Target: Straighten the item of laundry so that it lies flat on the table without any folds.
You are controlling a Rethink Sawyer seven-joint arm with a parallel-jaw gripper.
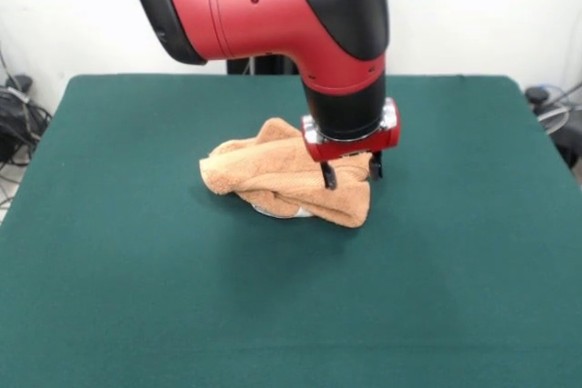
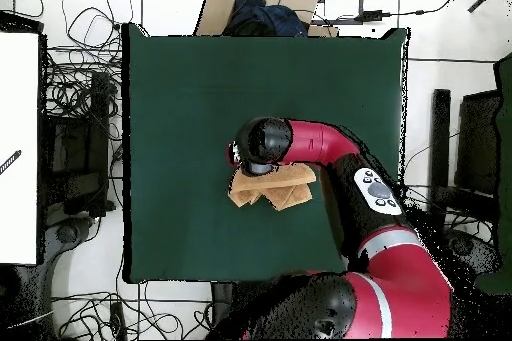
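The orange-tan towel [image 1: 268, 179] lies crumpled in a folded heap near the middle of the dark green table [image 1: 136, 270]. A bit of white shows under its front edge [image 1: 284, 213]. My gripper [image 1: 353, 172] hangs from the red arm over the towel's right end. It is open, with its two black fingertips [image 1: 329, 176] apart and down at the cloth, towel showing between them. In the overhead view the arm's wrist covers the gripper and part of the towel [image 2: 278, 194], which lies just right of the middle of the table [image 2: 180, 87].
Cables lie off the table's left edge [image 1: 18, 124] and right edge [image 1: 555, 106]. In the overhead view a cardboard box with dark cloth [image 2: 262, 7] stands beyond the far edge, and a white board [image 2: 18, 147] lies at the left.
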